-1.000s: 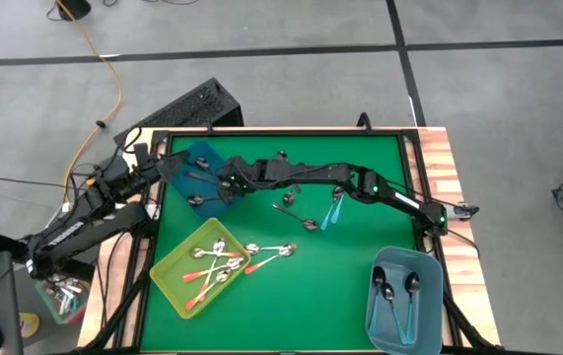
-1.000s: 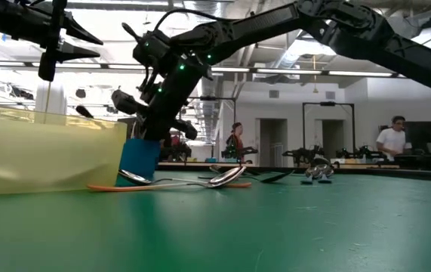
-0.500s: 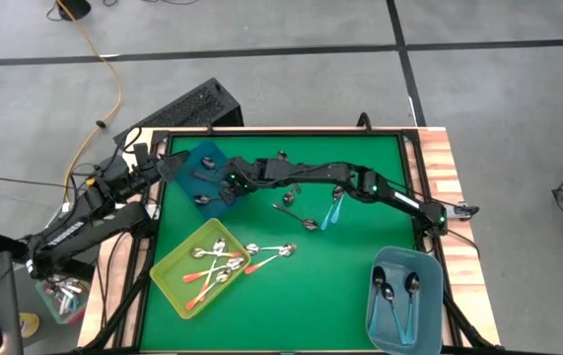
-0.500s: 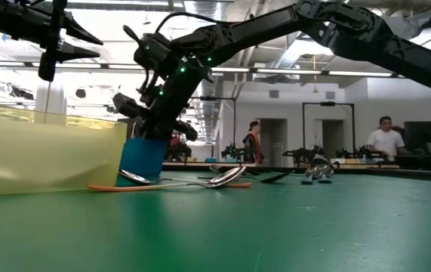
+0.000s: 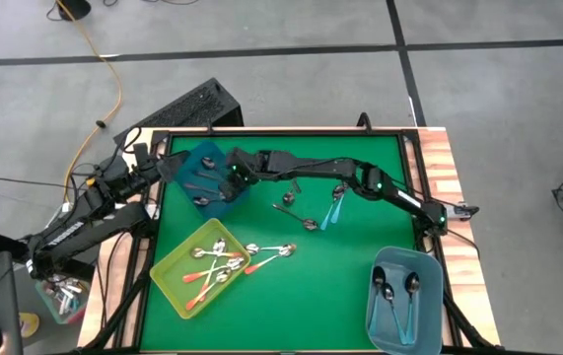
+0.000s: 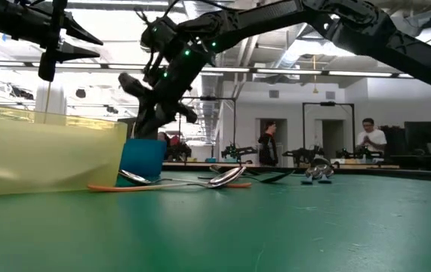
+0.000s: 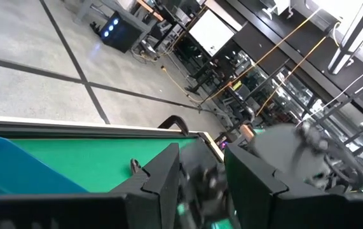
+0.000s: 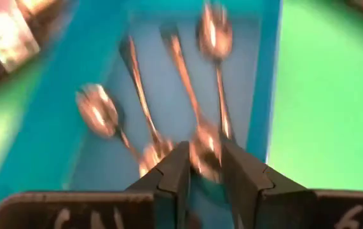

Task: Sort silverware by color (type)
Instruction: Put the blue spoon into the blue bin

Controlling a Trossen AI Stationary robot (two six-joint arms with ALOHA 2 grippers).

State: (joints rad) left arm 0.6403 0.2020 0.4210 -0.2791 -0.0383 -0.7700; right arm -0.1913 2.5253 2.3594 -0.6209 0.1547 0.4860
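Right wrist view: right gripper (image 8: 201, 166) has just parted its jaws, empty, lifting off the dark teal bin (image 5: 205, 177); another grey spoon (image 8: 212, 38) delivered. Left gripper (image 7: 201, 175) waits, jaws partly open.

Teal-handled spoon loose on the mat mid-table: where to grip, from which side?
Take the teal-handled spoon by the middle of its handle, coming straight down from above with the fingers across it. It lies flat on the green mat, and a dark spoon sits close beside it.
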